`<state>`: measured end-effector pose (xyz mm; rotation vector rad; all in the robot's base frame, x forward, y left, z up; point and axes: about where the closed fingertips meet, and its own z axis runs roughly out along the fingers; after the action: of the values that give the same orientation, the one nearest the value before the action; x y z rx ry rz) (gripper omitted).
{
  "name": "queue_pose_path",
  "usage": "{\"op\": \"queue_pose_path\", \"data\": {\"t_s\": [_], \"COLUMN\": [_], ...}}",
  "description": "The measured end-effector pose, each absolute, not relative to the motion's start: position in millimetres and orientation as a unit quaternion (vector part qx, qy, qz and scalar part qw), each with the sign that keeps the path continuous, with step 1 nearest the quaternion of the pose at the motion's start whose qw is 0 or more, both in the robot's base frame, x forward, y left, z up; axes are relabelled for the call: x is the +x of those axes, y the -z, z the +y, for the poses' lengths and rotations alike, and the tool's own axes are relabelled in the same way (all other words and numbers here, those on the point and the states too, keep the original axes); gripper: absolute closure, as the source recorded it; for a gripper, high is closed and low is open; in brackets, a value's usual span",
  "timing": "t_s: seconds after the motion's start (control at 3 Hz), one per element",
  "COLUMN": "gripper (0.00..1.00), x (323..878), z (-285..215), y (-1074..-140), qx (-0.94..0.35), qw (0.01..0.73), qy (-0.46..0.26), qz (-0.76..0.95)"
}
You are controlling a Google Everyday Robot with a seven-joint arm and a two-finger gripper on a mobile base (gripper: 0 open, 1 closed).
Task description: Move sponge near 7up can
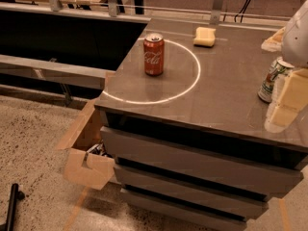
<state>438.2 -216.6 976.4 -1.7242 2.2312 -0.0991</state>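
The sponge (204, 36) is a pale-yellow block lying at the far side of the grey countertop (226, 90). The 7up can (272, 81) stands upright near the right edge, partly hidden behind my gripper. My gripper (287, 102) hangs at the right edge of the view, its pale-yellow blocky fingers (291, 94) just in front of and to the right of the 7up can. It is far from the sponge and holds nothing that I can see.
A red Coca-Cola can (154, 54) stands upright inside a bright ring of light on the counter's left part. The crumpled pale shape at the far right is one of my gripper's fingers. Drawers front the cabinet below. An open cardboard box (86, 153) sits on the floor at left.
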Motion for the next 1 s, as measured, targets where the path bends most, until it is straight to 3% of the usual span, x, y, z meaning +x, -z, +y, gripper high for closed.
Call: {"op": "queue_pose_path", "data": {"t_s": [0.67, 1.0], "gripper": [0.0, 0.0], "x": [436.2, 427.7], "z": [-218.1, -237.0], "y": [-982.4, -979.8], "qx": [-0.582, -0.481], "qw": [0.173, 0.226], "qy": [0.033, 0.009], "qz": [0.794, 0.847]}}
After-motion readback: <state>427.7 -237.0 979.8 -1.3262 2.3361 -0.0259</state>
